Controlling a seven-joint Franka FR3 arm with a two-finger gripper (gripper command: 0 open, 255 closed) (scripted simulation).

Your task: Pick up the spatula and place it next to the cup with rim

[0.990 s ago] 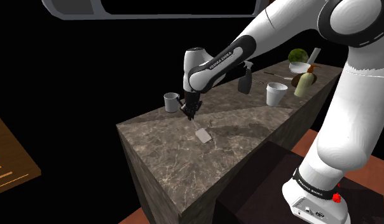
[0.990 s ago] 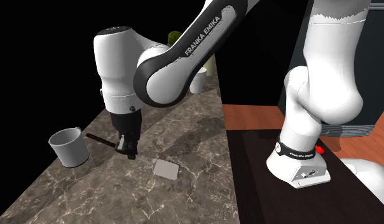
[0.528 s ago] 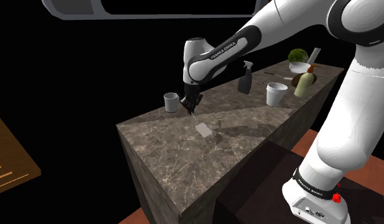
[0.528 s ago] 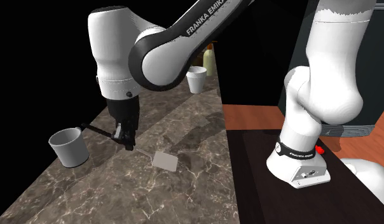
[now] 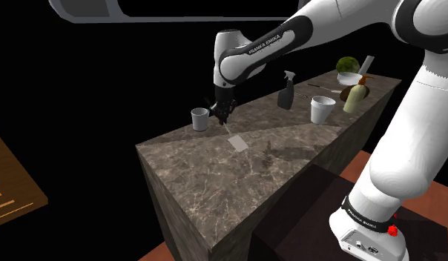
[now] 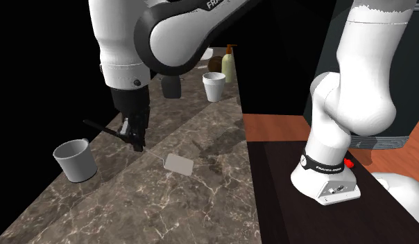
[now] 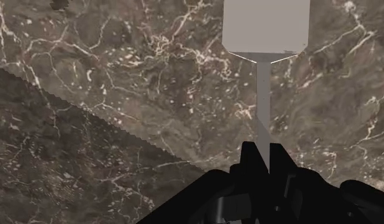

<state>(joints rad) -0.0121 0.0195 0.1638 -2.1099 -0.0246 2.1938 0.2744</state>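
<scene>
Grey and thin, the spatula [image 7: 266, 25] is hanging in the gripper [image 7: 260, 149], whose jaws are pinching its slim shaft, over the marbled counter [image 5: 200, 193] near the grey cup [image 5: 200, 119] at the shoulder view's left. It is likely light, stiff and slick. The mid-shaft hold is risking swivel, with the blade drooping.

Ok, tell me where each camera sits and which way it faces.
Shoulder view: beside and behind the arm's base, looking down over the counter; the arm reaches up-left, its gripper holding the spatula near the grey cup.
Second exterior view: low at the counter's near end, looking along it; forearm and base show.
Wrist view: on the hand, facing the counter past the fingers clasping the spatula.
Shared: both exterior views show the spatula, grey cup and base.
</scene>
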